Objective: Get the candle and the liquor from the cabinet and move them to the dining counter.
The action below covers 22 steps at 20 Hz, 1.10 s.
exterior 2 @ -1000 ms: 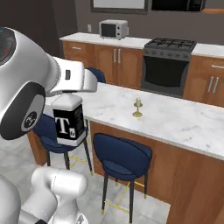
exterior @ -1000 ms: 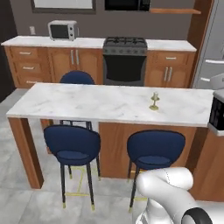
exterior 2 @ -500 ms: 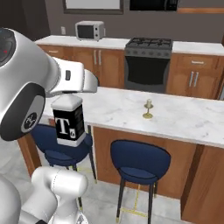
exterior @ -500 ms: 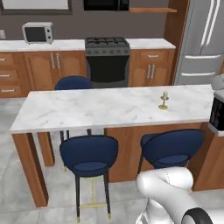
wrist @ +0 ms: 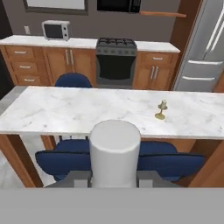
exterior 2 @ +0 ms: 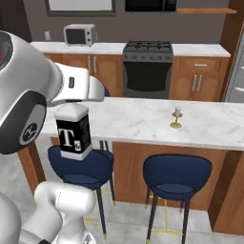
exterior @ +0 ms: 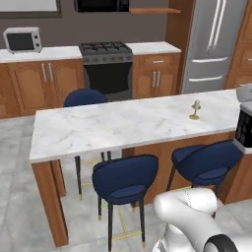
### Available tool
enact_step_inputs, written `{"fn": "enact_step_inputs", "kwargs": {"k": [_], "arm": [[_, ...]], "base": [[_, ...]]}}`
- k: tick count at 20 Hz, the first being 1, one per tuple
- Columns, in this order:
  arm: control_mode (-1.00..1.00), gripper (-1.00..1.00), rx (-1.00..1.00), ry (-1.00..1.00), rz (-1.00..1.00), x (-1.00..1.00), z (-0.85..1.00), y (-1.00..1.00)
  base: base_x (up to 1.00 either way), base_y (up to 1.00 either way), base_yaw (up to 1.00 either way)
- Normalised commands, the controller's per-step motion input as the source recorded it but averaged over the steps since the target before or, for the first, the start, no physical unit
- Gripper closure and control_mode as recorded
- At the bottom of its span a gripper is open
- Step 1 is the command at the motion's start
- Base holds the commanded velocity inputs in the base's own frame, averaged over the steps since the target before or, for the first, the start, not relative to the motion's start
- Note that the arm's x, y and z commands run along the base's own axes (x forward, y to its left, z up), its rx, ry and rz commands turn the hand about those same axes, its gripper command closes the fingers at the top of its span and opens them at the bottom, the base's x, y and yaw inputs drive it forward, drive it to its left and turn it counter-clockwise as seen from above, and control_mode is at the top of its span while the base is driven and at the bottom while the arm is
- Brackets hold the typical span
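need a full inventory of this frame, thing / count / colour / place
dining counter: 1, white marble on brown base, centre
candle: 1, cream on gold base, standing on the counter
liquor: 1, black label with white T, pale neck, held in the air short of the counter
stools: 3, navy, two on the near side, one behind the counter
stove: 1, dark, back wall
microwave: 1, white, back worktop
fridge: 1, grey, right of the stove
low cabinets: brown, along the back wall
gripper: 1, white arm, shut on the liquor
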Motion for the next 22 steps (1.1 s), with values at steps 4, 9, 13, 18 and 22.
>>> {"fn": "enact_step_inputs", "kwargs": {"k": [4,9,13,18,22], "arm": [[1.0,1.0,0.0,0.0,0.0,0.0,0.0,0.0],[1.0,1.0,0.0,0.0,0.0,0.0,0.0,0.0],[1.0,1.0,0.0,0.0,0.0,0.0,0.0,0.0],[1.0,1.0,0.0,0.0,0.0,0.0,0.0,0.0],[1.0,1.0,0.0,0.0,0.0,0.0,0.0,0.0]], "base": [[0.38,0.72,-0.19],[0.53,0.84,-0.06],[0.39,0.57,0.17],[0.16,0.12,0.24],[0.18,0.03,0.19]]}}
